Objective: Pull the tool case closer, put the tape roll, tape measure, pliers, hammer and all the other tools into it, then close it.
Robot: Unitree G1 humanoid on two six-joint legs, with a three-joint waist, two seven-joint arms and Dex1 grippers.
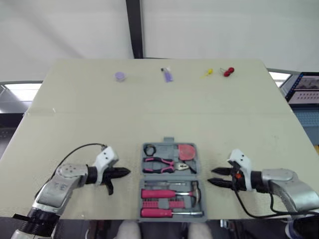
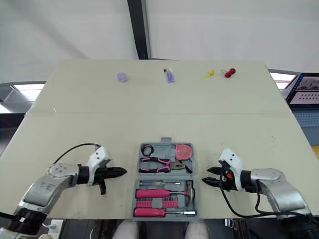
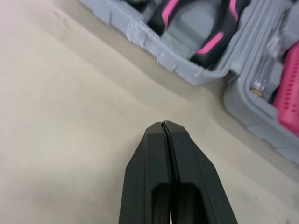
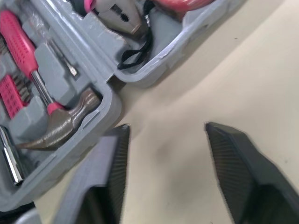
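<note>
The grey tool case (image 1: 170,147) lies open at the table's near edge, between my two arms. Its far half holds the black tape roll (image 1: 149,149), the pink tape measure (image 1: 187,151) and the pink-handled pliers (image 1: 164,165). Its near half holds the hammer (image 1: 172,192), a pink bit holder (image 1: 158,203) and a pink-handled screwdriver (image 1: 169,213). My left gripper (image 1: 126,172) is shut and empty, a short way left of the case. Just right of the case, my right gripper (image 1: 211,177) stands open with nothing between its fingers (image 4: 236,149).
Along the table's far edge lie a small purple round piece (image 1: 119,76), a purple and white item (image 1: 168,74), a yellow item (image 1: 208,73) and a red item (image 1: 228,72). A dark post (image 1: 133,27) rises behind the table.
</note>
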